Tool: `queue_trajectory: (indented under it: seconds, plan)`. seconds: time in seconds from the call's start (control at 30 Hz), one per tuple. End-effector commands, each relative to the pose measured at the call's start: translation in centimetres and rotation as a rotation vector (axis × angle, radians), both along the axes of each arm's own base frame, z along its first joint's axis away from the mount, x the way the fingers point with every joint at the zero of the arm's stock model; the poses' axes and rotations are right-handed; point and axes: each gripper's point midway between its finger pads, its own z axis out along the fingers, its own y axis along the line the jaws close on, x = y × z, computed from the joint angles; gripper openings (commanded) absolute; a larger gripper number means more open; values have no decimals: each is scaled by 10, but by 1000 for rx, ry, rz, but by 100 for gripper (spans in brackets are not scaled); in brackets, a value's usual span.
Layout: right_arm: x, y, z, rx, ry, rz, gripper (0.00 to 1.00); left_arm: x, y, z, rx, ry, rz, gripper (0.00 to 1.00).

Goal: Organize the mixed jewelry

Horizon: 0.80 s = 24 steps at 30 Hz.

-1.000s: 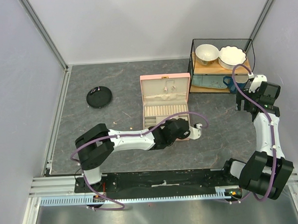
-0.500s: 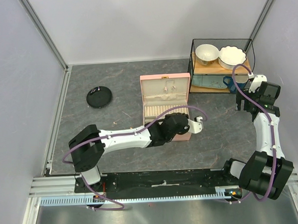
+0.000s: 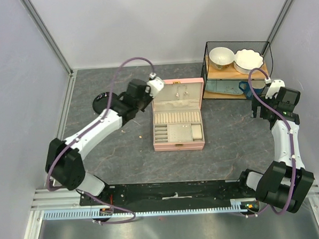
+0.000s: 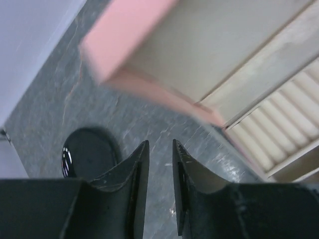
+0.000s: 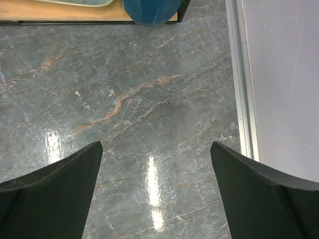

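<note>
Hovering left end effector (image 4: 159, 147), narrowly parted, holding nothing

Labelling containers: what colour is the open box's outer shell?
Pink box, clearest in top external view.

Left hand (image 4: 160, 144) stretched forward, narrowly parted, seemingly empty, right hand (image 5: 155, 147) spread wide.
</note>
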Motion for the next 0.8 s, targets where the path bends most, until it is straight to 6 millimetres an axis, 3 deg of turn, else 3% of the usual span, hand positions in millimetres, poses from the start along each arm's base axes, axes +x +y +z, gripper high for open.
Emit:
queue_trajectory:
  seconds: [0.0,0.17,0.33,0.43,0.63,0.77]
  plan:
    - [12,2,19,3,-61,29,98,-19,29,-1,-132,141,40,33]
    - [11,4,22,9,-66,35,98,-31,74,-35,-122,252,113,33]
    - [10,6,16,16,-54,44,98,-48,102,-76,-66,351,86,32]
    - [9,6,13,15,-46,45,98,-54,109,-93,-43,364,7,30]
    - [7,6,9,9,-36,49,98,-51,134,-107,-59,401,-134,30]
    - [6,5,7,6,-31,47,98,-54,140,-111,-47,428,-247,30]
